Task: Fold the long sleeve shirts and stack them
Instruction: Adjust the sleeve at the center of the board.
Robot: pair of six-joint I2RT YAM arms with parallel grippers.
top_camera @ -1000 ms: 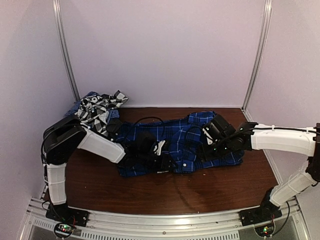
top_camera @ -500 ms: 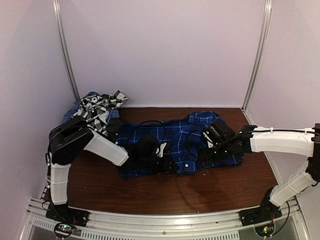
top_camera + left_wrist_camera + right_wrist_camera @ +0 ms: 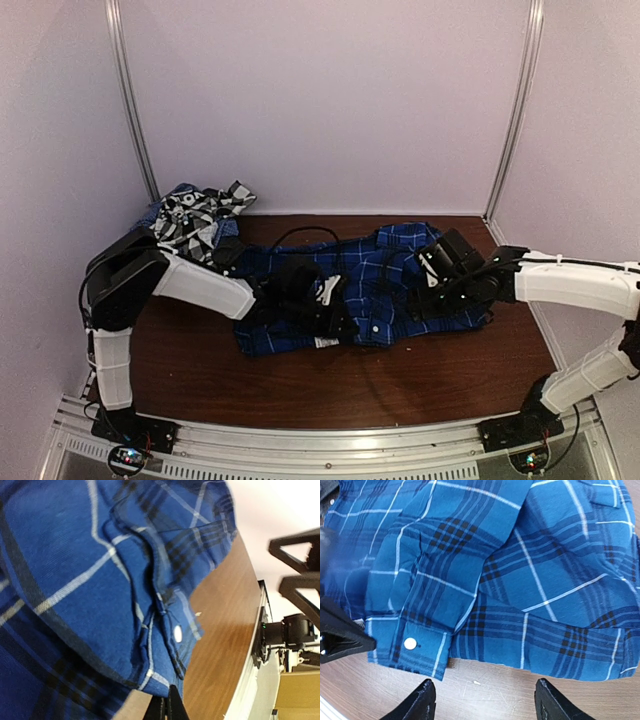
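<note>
The royal-blue plaid shirt (image 3: 375,275) lay spread across the middle of the table (image 3: 400,385), its long axis running left to right and its surface rumpled into several folds. A second garment, the black-and-white plaid shirt (image 3: 195,215), sat bunched in the far left corner, on top of a pale-blue cloth that showed only at the edges.

The left gripper (image 3: 335,305) rested over the centre of the blue shirt, nearer its near edge. In the left wrist view, the left gripper (image 3: 167,706) had its fingers together, and a hem of the shirt (image 3: 75,590) ran down into the tips, so the jaws were clamped on that edge. A white button (image 3: 177,633) sat on the fold just above the fingers, with bare table beyond it.

The right gripper (image 3: 430,297) was positioned over the right part of the shirt. In the right wrist view, the right gripper (image 3: 484,692) had its fingers (image 3: 425,702) wide apart and holding nothing. The tips were over bare wood just beside the near edge of the shirt (image 3: 535,580). A cuff (image 3: 415,640) carrying a white button lay between the fingers and the cloth, at the left.
</note>
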